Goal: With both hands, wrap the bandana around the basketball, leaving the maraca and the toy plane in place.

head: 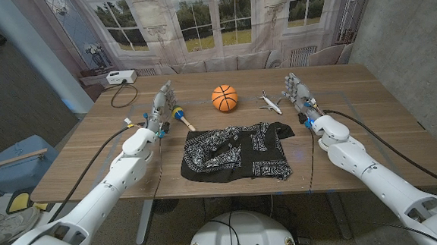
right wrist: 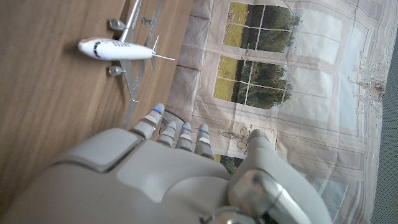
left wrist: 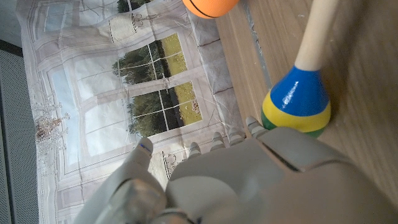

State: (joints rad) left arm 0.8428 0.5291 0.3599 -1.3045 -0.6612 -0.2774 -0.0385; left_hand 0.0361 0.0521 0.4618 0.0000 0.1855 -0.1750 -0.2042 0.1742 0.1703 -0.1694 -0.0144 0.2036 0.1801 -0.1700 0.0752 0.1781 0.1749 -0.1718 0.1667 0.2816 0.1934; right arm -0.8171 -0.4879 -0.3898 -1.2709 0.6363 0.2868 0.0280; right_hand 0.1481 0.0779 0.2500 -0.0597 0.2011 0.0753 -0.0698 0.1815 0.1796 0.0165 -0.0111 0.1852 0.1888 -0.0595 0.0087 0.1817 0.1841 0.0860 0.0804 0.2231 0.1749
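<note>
- Bandana (head: 235,152): black with white pattern, lies crumpled at lower centre of the head view on the wooden surface (head: 91,157), between both hands and touching neither.
- Basketball (head: 224,98): upper centre, beyond the bandana.
- Left hand (head: 160,105): fingers (head: 163,89) spread, holding nothing, just beside the maraca (head: 181,116).
- Right hand (head: 299,93): fingers (head: 291,81) spread, holding nothing, near the toy plane (head: 270,102).

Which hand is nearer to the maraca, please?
Left. The left hand stands right beside the maraca, on its outer side; the right hand is across the table, past the basketball and plane.
</note>
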